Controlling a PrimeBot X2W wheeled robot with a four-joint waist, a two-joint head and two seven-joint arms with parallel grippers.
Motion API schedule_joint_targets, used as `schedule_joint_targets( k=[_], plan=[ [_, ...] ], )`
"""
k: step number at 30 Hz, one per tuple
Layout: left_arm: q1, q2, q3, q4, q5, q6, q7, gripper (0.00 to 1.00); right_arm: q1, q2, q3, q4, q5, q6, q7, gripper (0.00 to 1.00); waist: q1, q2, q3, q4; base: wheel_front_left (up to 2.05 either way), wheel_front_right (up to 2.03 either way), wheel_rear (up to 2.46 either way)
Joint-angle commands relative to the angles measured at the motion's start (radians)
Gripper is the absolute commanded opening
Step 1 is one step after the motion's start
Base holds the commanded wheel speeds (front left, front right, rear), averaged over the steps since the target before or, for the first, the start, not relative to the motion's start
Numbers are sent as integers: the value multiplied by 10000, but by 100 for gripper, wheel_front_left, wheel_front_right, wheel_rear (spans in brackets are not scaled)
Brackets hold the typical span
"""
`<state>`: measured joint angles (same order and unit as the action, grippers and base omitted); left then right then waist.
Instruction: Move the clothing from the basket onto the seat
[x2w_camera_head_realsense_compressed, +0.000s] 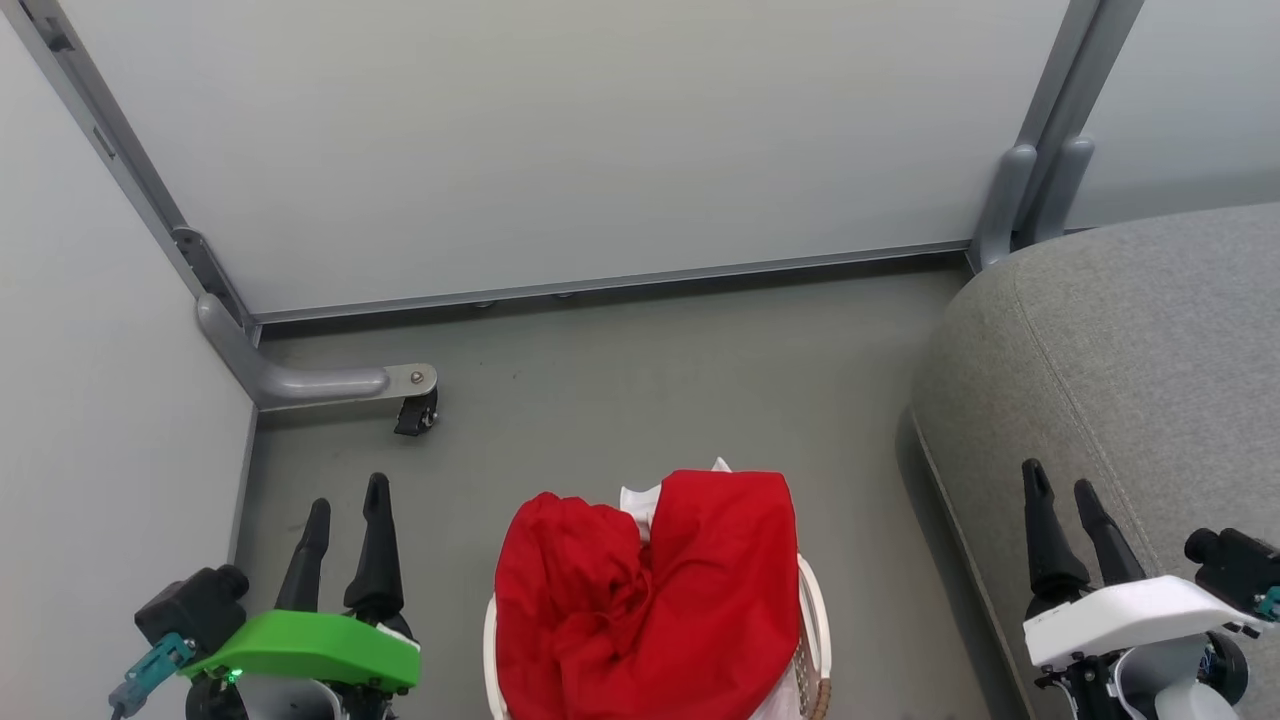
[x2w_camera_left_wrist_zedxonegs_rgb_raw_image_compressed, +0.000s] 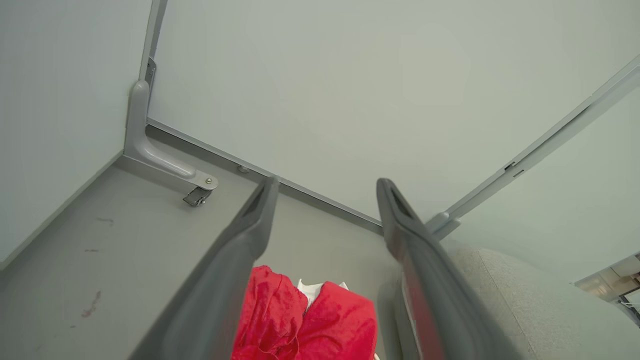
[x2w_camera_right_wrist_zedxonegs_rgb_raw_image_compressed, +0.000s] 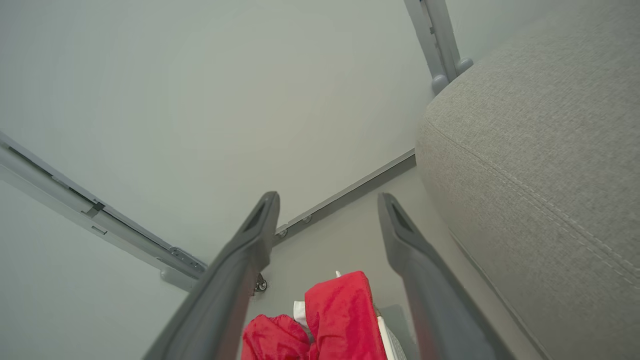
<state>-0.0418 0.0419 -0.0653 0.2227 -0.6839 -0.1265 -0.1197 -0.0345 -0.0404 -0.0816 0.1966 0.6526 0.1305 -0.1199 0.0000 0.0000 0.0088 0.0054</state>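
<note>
Head view, layout: floor (x2w_camera_head_realsense_compressed: 650, 380) in front of the robot, the basket (x2w_camera_head_realsense_compressed: 818, 620) at the bottom centre; everything below is placed from that basket
Left hand (x2w_camera_head_realsense_compressed: 348, 492): to the left of the basket, apart from it; fingers spread wide with nothing between them; fingertips point away from the robot, over bare floor
Clothing (x2w_camera_head_realsense_compressed: 650, 590): bright red heap that fills the basket and mounds above its rim; nothing touches it; two lobes, the left one more crumpled and the right one smoother and taller; a crease between them runs from the far side towards the robot; a scrap of white shows at the far end of that crease; the heap has no clear long axis
Right hand (x2w_camera_head_realsense_compressed: 1058, 476): to the right of the basket, further from it than the left hand; fingers spread wide and empty; it hangs over the near edge of the seat
Seat (x2w_camera_head_realsense_compressed: 1130, 330): grey sofa to the right of the basket, separated from it by a strip of floor; its top is bare
Judged relation: the heap lies inward and towards the robot from both hands; the left hand is somewhat nearer; the right hand is on the seat side, so its carry would likely be shorter
</note>
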Motion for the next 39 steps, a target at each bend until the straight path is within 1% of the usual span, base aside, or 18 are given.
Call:
schedule_joint_targets(
  k=[1,15,39],
  plan=[
    [24,64,-8,-32,310,14,-101,100,5,-61,53,-133,-391,3,-104,100,0,0,-2,1,0,0,0],
    [291,79,-55,372,1816,60,-501,100,269,-81,160,89,-2040,3,-501,100,0,0,-62,55,0,0,0],
    [366,99,-317,768,3662,41,-1032,100,457,-104,266,301,-4145,4,-1037,100,0,0,-29,140,0,0,0]
  ],
)
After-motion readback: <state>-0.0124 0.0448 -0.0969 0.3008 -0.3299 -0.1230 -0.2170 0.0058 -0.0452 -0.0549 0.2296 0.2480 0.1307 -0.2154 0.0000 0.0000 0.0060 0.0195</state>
